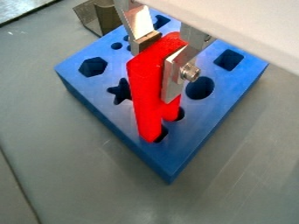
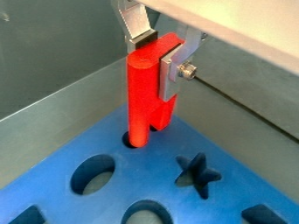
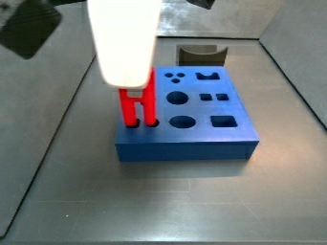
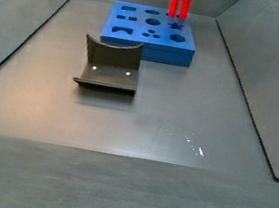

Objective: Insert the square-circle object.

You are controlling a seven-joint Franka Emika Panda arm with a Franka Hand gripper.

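Observation:
My gripper (image 1: 160, 59) is shut on the upper part of the square-circle object (image 1: 149, 96), a bright red peg of two joined bars, held upright. It also shows in a wrist view (image 2: 142, 87) with the gripper (image 2: 158, 54) around its top. The peg stands over a corner hole of the blue block (image 1: 187, 149), and its lower tip is still outside the hole, slightly off to the side. In a side view the peg (image 3: 137, 107) meets the block (image 3: 192, 139) at one corner, under the white gripper body. In a side view from farther off, the peg (image 4: 182, 2) stands on the block (image 4: 139, 33).
The block carries several other shaped holes, among them a star (image 1: 121, 90), a hexagon (image 1: 93, 66) and a square (image 1: 229, 59). The dark fixture (image 4: 109, 66) stands on the grey floor apart from the block and shows behind it (image 3: 198, 52). Grey walls enclose the floor.

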